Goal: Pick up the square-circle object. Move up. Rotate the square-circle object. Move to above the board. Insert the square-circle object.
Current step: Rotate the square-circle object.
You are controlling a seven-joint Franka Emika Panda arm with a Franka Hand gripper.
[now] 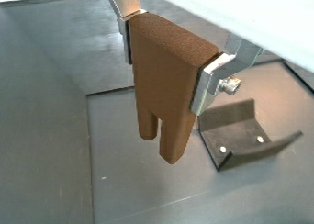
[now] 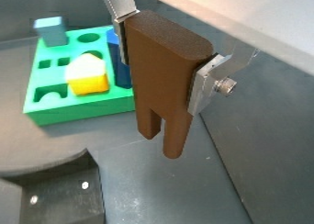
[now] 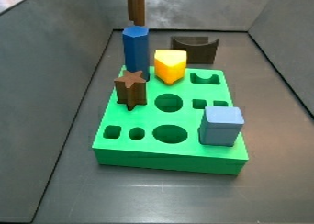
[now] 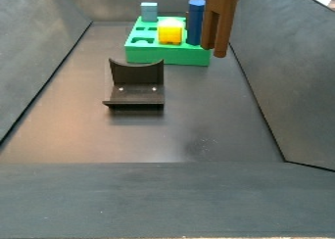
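Note:
My gripper (image 1: 170, 62) is shut on the square-circle object (image 1: 166, 95), a tall plain brown block with a slot in its lower end. The silver fingers (image 1: 207, 88) clamp its two flat sides near the rounded top, and both wrist views show this grip (image 2: 164, 64). In a side view the square-circle object (image 4: 222, 25) hangs upright just beside the green board (image 4: 167, 55), level with the blue pillar (image 4: 197, 20). In a side view only part of the brown block (image 3: 135, 5) shows, behind the blue pillar (image 3: 135, 49). Its lower end does not touch the floor.
The board (image 3: 123, 145) carries a brown star block (image 3: 131, 87), a yellow piece (image 3: 170, 66), a blue pillar and a light-blue cube (image 3: 221, 125). The fixture (image 4: 135, 84) stands on the floor in front of the board. Grey walls close in both sides.

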